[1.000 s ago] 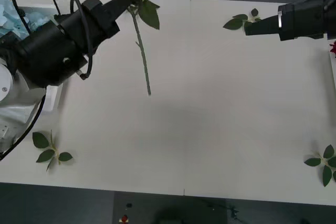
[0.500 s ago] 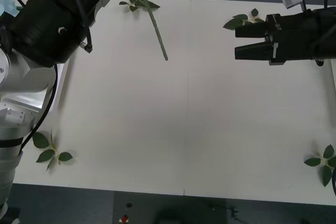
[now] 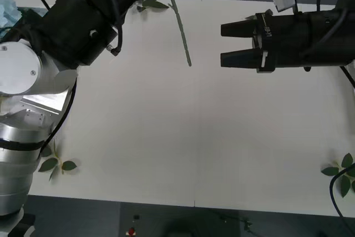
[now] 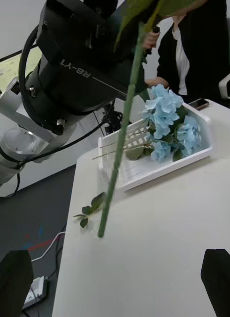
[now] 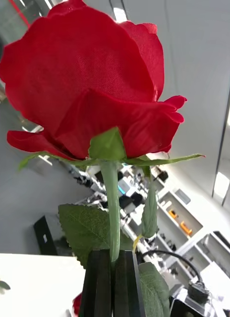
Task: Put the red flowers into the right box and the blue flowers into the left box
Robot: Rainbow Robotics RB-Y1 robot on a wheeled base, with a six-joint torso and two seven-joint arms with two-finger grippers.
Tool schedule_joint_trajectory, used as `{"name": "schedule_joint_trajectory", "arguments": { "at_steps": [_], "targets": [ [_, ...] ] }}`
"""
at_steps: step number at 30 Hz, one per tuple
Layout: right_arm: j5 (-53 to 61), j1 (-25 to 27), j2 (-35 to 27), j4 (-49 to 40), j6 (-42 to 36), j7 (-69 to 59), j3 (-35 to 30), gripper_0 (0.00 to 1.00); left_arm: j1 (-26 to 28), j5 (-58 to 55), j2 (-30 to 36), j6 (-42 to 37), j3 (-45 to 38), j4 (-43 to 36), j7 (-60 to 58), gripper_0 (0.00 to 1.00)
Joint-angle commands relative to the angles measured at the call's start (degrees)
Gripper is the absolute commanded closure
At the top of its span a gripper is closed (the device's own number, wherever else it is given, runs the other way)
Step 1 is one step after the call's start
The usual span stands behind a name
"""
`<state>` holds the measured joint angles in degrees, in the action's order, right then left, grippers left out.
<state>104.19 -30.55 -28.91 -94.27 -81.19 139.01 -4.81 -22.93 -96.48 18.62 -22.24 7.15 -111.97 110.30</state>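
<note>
Here the left gripper [image 5: 113, 277] is raised above the desk's [image 3: 194, 131] far left part, its jaws pressed together on the stem of one red rose [image 5: 90, 84]. In the left wrist view the bloom stands above the clamped jaws, with two leaves beside the stem. In the front view the stem [image 3: 180, 23] hangs slanted over the desk's far edge, its tip free in the air.

The right gripper [image 3: 227, 43] reaches in from the right, level with that tip and near it but apart, jaws spread wide and holding nothing.

The left box [image 4: 164, 166], seen from the right wrist, sits on the desk's left end and holds the blue flowers [image 4: 167, 121]: at least three pale heads can be counted, crowded so that a fourth cannot be told. Their stems lie across the slotted bottom.

Loose leaf sprigs lie on the desk: two at the far edge [image 3: 150, 4], one at the near left [image 3: 55, 165], one at the near right [image 3: 341, 173].
</note>
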Motion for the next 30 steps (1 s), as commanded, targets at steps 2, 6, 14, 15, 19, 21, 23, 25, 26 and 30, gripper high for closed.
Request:
{"name": "schedule_joint_trajectory", "arguments": {
  "at_steps": [2, 6, 14, 15, 19, 21, 23, 25, 26, 30],
  "targets": [
    [-0.6, -1.3, 1.7, -2.1, 3.4, 1.4, 3.1, 0.0, -4.8, 1.6, -3.1, -0.1, 2.5, 2.1, 3.3, 1.0],
    [-3.6, -2.1, 3.0, -2.1, 4.5, 1.1, 3.8, 0.0, -6.2, 2.8, -4.1, 0.0, 4.1, 3.8, 3.6, 1.0],
    [-5.9, -2.2, 4.6, -2.0, 9.6, -0.1, 6.7, 0.0, -6.9, 4.9, -5.1, -0.1, 6.7, 5.4, 4.0, 1.0],
    [-5.9, -2.2, 4.6, -2.0, 10.0, -0.1, 7.1, 0.0, -6.9, 4.9, -5.1, -0.1, 6.8, 5.4, 4.0, 1.0],
    [-6.3, -2.2, 4.6, -2.1, 12.5, -0.6, 8.6, 0.0, -6.7, 4.8, -5.1, -0.2, 6.8, 5.4, 4.0, 1.0],
    [-6.6, -2.2, 4.6, -2.1, 12.8, -0.8, 8.7, 0.17, -6.5, 4.8, -5.1, -0.3, 6.8, 5.4, 4.0, 1.0],
    [-6.6, -2.2, 4.6, -2.1, 12.8, -0.9, 8.7, 1.0, -6.4, 4.8, -5.0, -0.2, 6.8, 5.4, 4.0, 1.0],
    [-6.6, -2.3, 4.6, -2.1, 12.8, -1.1, 8.7, 1.0, -6.4, 4.5, -5.0, -0.2, 6.7, 5.4, 4.0, 1.0],
    [-6.6, -2.2, 4.6, -2.1, 12.8, -1.1, 8.7, 1.0, -6.4, 4.5, -5.0, -0.3, 6.7, 5.4, 4.0, 1.0],
    [-6.5, -2.2, 4.6, -2.1, 12.8, -1.2, 8.7, 1.0, -6.4, 4.4, -5.0, -0.2, 6.5, 5.4, 4.0, 1.0]
  ]
}}
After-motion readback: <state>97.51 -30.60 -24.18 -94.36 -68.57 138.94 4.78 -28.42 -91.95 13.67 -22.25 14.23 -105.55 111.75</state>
